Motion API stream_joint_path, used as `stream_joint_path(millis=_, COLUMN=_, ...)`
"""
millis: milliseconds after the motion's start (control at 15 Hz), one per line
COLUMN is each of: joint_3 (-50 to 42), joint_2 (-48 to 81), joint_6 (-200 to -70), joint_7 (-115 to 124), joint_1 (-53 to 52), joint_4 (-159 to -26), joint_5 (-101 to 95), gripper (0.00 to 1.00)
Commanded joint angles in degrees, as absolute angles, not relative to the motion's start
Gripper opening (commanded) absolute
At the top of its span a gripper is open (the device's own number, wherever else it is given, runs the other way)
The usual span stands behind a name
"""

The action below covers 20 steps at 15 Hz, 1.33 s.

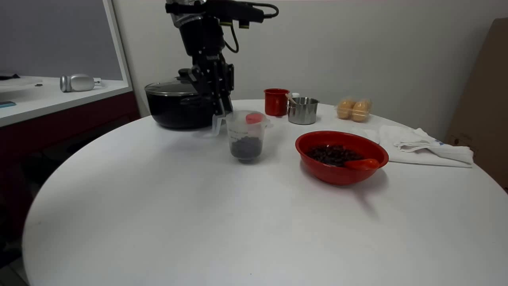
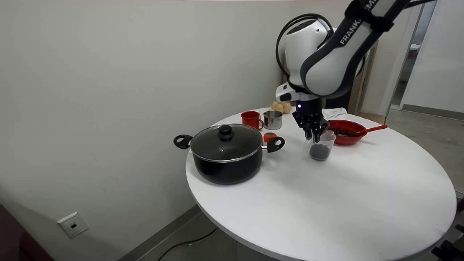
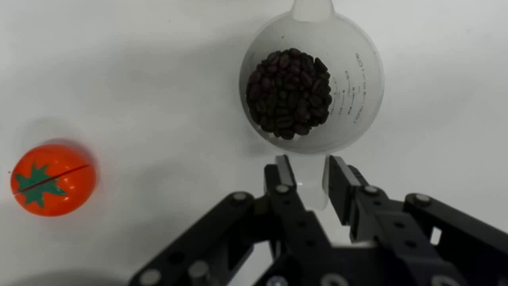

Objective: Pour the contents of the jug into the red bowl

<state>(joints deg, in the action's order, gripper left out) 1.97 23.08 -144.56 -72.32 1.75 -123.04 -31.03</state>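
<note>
In an exterior view, the gripper (image 1: 224,111) is pointed downward, slightly slanted, beside the jug (image 1: 245,133), which is found roughly upright, apart from the red bowl (image 1: 331,175). In an exterior view, the arm (image 2: 326,74) is sharply bent above the jug, its forearm (image 2: 351,47) slanted. In the wrist view, the jug's handle (image 3: 315,198) is pinched between the fingers (image 3: 285,172); dark contents (image 3: 289,93) are seen inside.

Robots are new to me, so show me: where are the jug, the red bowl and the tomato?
Jug (image 1: 244,131), in an exterior view: on its see-through side wall.
Red bowl (image 1: 331,175), in an exterior view: on its outer wall, below the rim.
Tomato (image 3: 54,181), in the wrist view: on its upper surface.
</note>
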Motion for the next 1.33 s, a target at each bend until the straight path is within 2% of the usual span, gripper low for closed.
stream_joint_path(millis=0, joint_3=3.0, joint_2=17.9, joint_6=-138.0, joint_7=-75.0, joint_1=2.2, joint_4=-122.6, joint_5=-25.2, gripper=0.07)
stream_joint_path(millis=467, joint_3=0.7, joint_2=17.7, joint_6=-128.4, joint_7=-85.5, joint_1=3.5, joint_4=-110.0, joint_5=-26.5, gripper=0.07)
stream_joint_path(millis=800, joint_3=0.4, joint_2=21.2, joint_6=-122.0, joint_7=-97.1, joint_1=8.7, joint_4=-100.1, joint_5=-14.0, gripper=0.07)
stream_joint_path(millis=1267, joint_3=-1.8, joint_2=28.9, joint_6=-108.3, joint_7=-101.1, joint_1=16.5, joint_4=-85.1, joint_5=0.5, gripper=0.07)
